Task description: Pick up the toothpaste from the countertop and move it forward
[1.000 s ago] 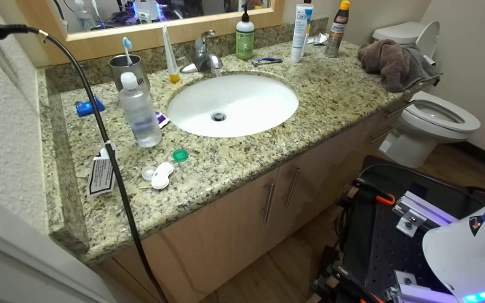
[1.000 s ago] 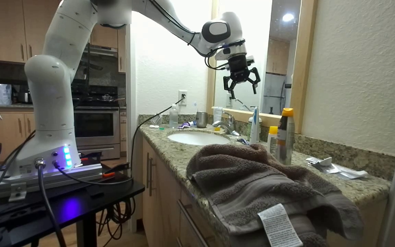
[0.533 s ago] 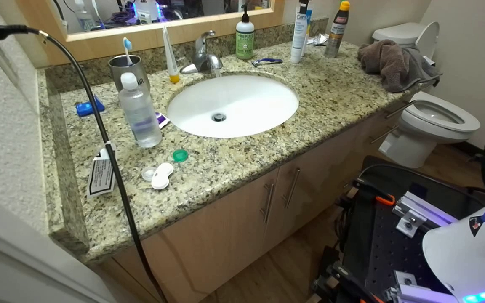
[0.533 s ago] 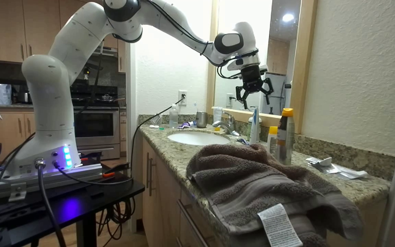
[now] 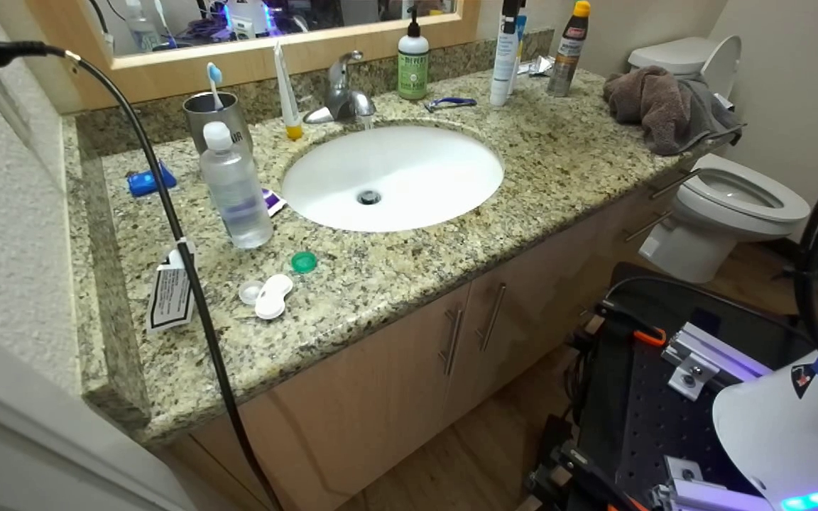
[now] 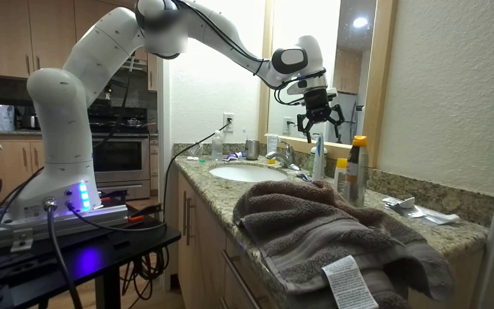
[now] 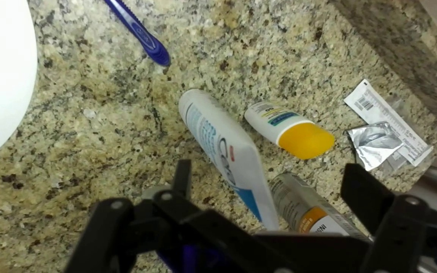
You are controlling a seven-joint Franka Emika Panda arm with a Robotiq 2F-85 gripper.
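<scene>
"How's the gripper (image 7: 271, 185) from where you sit?"

"Spread wide on my feed, fingertips (image 7: 362, 193) well apart in the lower half of the wrist view; I'm gripping nothing."

"And the toothpaste (image 7: 222, 149)?"

"I see it mid-frame there, and near the top edge, right of centre, in an exterior view, upright on the countertop (image 5: 380, 273). A dark finger (image 5: 510, 15) overlaps its upper end; whether they touch, I can't tell."
</scene>
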